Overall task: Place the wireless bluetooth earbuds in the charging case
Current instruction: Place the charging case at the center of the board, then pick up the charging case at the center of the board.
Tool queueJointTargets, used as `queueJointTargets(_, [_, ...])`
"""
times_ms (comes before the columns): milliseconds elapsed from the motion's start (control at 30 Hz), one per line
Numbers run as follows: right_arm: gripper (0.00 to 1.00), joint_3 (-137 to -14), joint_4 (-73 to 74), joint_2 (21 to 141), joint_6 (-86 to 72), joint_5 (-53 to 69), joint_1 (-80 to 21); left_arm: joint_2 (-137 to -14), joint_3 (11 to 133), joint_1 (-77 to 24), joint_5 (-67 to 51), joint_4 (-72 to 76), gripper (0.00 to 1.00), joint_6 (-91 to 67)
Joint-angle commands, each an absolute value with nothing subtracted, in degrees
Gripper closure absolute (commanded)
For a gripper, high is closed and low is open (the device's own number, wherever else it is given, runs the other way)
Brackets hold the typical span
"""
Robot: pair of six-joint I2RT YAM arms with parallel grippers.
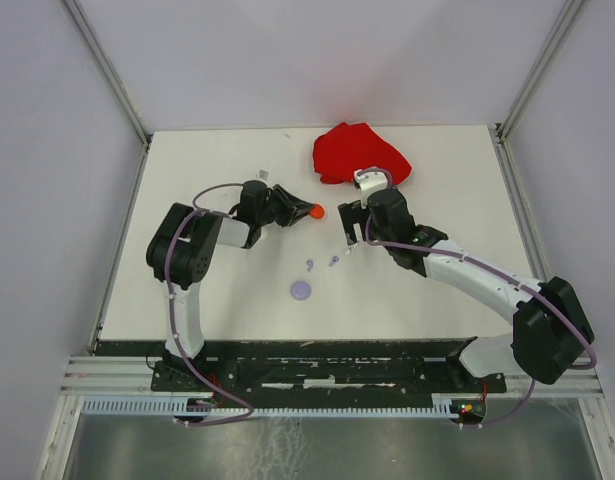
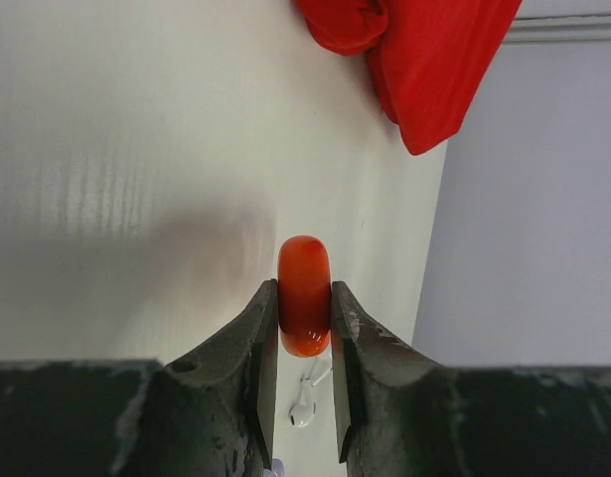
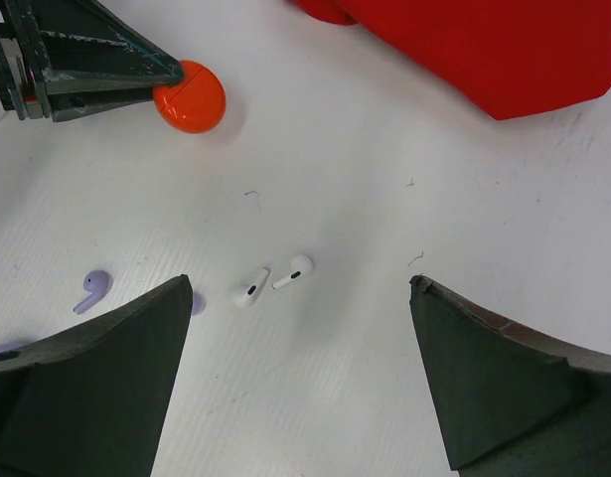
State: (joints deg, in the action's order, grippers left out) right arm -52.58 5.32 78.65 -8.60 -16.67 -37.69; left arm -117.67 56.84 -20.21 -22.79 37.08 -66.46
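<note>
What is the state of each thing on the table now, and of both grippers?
left gripper: shut on the orange case.
orange case: closed, gripped on its flat sides.
right gripper: open, over the white earbuds.
white earbuds: loose on the table, uncased.
lilac earbuds: loose on the table.
lilac case: lying flat, untouched.
red cloth: bunched up.

top view. a white matt tabletop point(image 1: 187, 180) fills the centre, closed in by plain pale panels: back wall point(image 1: 317, 60) at 12 o'clock, left wall point(image 1: 42, 200) at 9 o'clock, right wall point(image 1: 582, 170) at 3 o'clock. the left post point(image 1: 105, 68) and right post point(image 1: 533, 65), slanted aluminium, stand at 11 and 1 o'clock. at 6 o'clock a black strip point(image 1: 317, 349) edges the table, then a slotted rail point(image 1: 287, 405), then a grey reflective surface point(image 1: 287, 445). lighting is soft and even, and shadows are faint.
</note>
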Motion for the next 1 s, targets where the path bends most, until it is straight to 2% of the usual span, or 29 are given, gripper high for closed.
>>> queueJointTargets(0, [0.01,-52.2,4.1,76.8,-9.7,-15.2,-37.1,-116.0,60.0,-20.0,-20.3,32.6,0.97,-59.1])
queueJointTargets(267, [0.01,-53.3,4.3,78.5,-9.8,-13.9,-36.7,-116.6,60.7,-20.0,-19.5,30.2,0.86,-57.4])
queueJointTargets(367, [0.01,-53.6,4.3,79.1,-10.0,-13.5,-36.6,-116.3,60.8,-20.0,-19.1,29.0,0.77,-56.2])
queueJointTargets(500, [0.01,-54.1,4.1,80.4,-10.4,-12.3,-36.6,-114.9,60.7,-19.9,-17.5,26.5,0.5,-54.7])
queueJointTargets(600, [0.01,-55.3,3.8,82.2,-10.6,-10.4,-36.6,-113.2,60.1,-19.4,-16.4,25.2,0.21,-53.9])
queueJointTargets(700, [0.01,-57.1,3.4,84.9,-10.3,-7.0,-36.6,-111.1,59.5,-18.3,-15.8,23.9,0.05,-53.0])
queueJointTargets(800, [0.01,-60.7,3.5,88.5,-8.8,0.1,-36.6,-106.7,58.2,-16.5,-15.1,22.6,0.0,-52.0])
queueJointTargets(967, [0.06,-68.9,2.8,97.6,-8.8,11.0,-37.3,-97.9,57.7,-13.2,-12.2,17.4,0.01,-48.4])
